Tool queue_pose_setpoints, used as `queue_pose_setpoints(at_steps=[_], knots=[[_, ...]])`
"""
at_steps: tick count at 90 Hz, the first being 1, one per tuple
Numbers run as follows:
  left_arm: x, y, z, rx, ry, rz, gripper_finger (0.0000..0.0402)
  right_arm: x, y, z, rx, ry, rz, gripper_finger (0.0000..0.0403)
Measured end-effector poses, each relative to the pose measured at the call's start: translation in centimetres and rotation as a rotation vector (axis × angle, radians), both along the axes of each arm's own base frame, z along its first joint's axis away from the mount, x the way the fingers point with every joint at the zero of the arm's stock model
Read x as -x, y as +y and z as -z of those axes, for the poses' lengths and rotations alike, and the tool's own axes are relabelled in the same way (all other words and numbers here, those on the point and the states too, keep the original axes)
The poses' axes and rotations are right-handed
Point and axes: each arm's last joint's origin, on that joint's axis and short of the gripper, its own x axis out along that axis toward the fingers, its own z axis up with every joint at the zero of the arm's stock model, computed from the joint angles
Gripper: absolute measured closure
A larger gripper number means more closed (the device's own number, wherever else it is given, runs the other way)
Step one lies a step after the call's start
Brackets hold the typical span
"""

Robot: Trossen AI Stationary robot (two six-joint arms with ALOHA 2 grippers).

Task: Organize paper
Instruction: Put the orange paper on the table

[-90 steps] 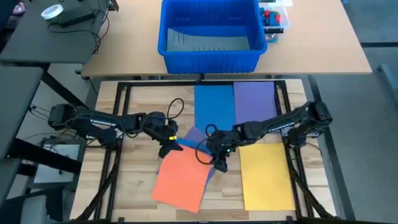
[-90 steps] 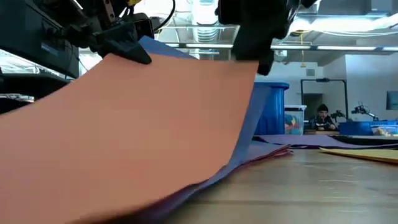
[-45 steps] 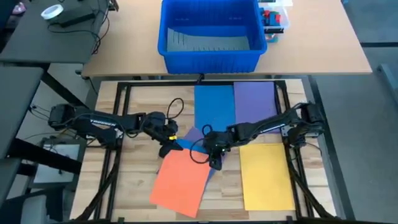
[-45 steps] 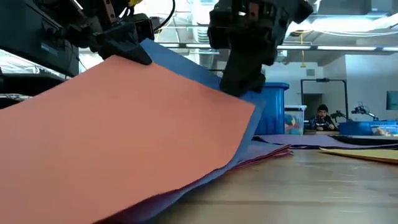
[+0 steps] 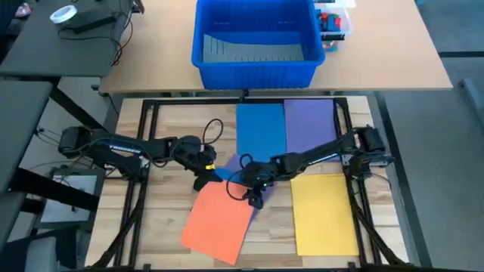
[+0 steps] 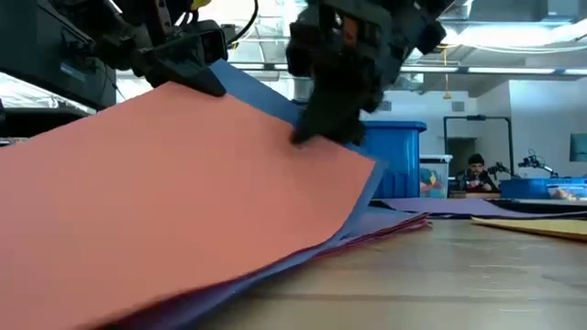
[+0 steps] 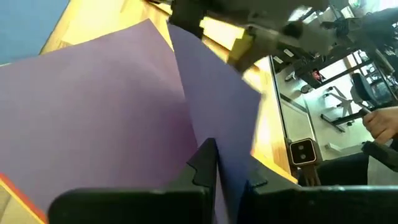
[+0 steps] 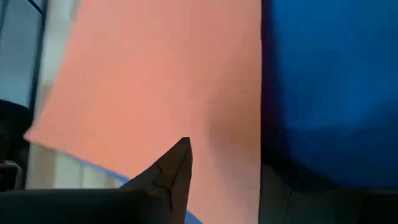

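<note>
— Where is the left gripper (image 5: 203, 179)?

— Low over the middle of the bench (image 5: 166, 227), at the far left corner of the orange sheet (image 5: 219, 221). Its fingers are pinched on the stack there: the left wrist view shows a dark blue sheet (image 7: 214, 118) running between them, with a purple sheet (image 7: 99, 118) beside it. The low view has that corner lifted off the bench, the orange sheet sloping down from it. The arm reaches in from the left edge, nearly level, elbow bent.

— And the right gripper (image 5: 253, 194)?

— At the orange sheet's far right corner, tips pointing down and toward the near edge. Its wrist view shows one finger (image 8: 174, 168) over the orange with blue paper beside it; whether the fingers are together or apart, I cannot tell. The arm stretches in from the right, long and low.

— The other paper?

— A blue sheet (image 5: 260, 128) and a lilac sheet (image 5: 310, 125) lie flat side by side at the far end. A yellow sheet (image 5: 324, 213) lies flat just right of the right gripper. A blue bin (image 5: 255, 41) sits beyond on another table.
</note>
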Motion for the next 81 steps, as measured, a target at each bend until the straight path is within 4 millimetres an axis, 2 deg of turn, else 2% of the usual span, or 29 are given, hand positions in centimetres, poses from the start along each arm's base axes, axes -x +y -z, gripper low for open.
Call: queue_pose_setpoints(at_steps=[5, 12, 16, 24, 37, 46, 57, 67, 81], knots=[[0.0, 0.0, 0.0, -0.001, 0.000, -0.003, 0.0402, -0.2, -0.1, 0.0, -0.032, -0.009, -0.023, 0.0321], [0.0, 0.0, 0.0, -0.004, 0.001, -0.008, 0.0402, -0.3, -0.3, 0.2, -0.078, 0.000, -0.058, 0.0377], [0.0, 0.0, 0.0, -0.004, 0.004, -0.009, 0.0402, -0.2, -0.4, 0.3, -0.078, 0.013, -0.062, 0.0391], [0.1, 0.0, 0.1, 0.019, 0.027, -0.020, 0.0402, 0.4, -0.5, -0.3, -0.074, 0.034, -0.067, 0.0400], [0.7, 0.0, 1.0, 0.077, 0.167, -0.052, 0.0401, 2.3, -0.7, -4.6, -0.038, -0.026, -0.117, 0.0402], [1.3, -0.1, 1.8, 0.086, 0.274, -0.059, 0.0397, 3.9, -1.4, -6.5, -0.011, -0.023, -0.131, 0.0403], [1.7, 0.0, 2.0, 0.087, 0.318, -0.063, 0.0393, 5.1, -2.7, -7.3, 0.026, 0.020, -0.130, 0.0403], [1.8, 0.0, 1.7, 0.105, 0.312, -0.075, 0.0393, 5.4, -4.0, -7.6, 0.036, 0.022, -0.103, 0.0403], [2.6, -1.3, 2.4, 0.195, 0.468, -0.078, 0.0393, 5.2, -6.7, -8.4, 0.056, -0.044, -0.025, 0.0403]])
